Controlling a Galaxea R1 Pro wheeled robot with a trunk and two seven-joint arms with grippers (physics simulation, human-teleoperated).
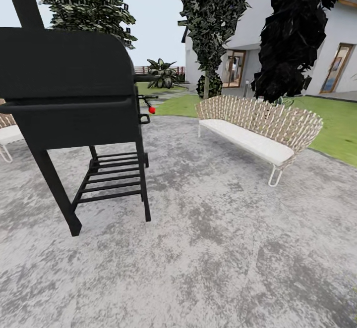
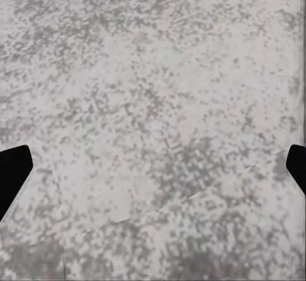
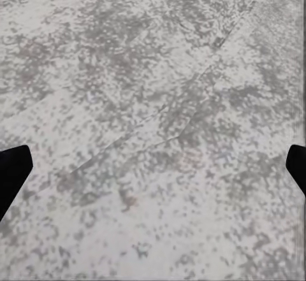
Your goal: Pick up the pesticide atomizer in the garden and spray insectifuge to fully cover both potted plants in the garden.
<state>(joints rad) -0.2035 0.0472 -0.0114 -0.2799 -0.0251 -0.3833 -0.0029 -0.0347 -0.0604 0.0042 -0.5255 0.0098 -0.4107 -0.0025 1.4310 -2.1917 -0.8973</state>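
Observation:
The pesticide atomizer and the two little grey pots are out of view. I stand on the grey mottled stone patio of the garden. In the left wrist view my left gripper is open, its dark fingertips far apart over bare stone. My right gripper is open too, with fingertips at both edges above a crack between slabs. Nothing lies between either pair of fingers. A leafy green plant shows far off by the fence; its base is hidden.
A black grill on legs stands close at the left, with a red round knob on its side. A wicker bench with a white cushion sits at the right. Behind it are lawn, tall trees and a house.

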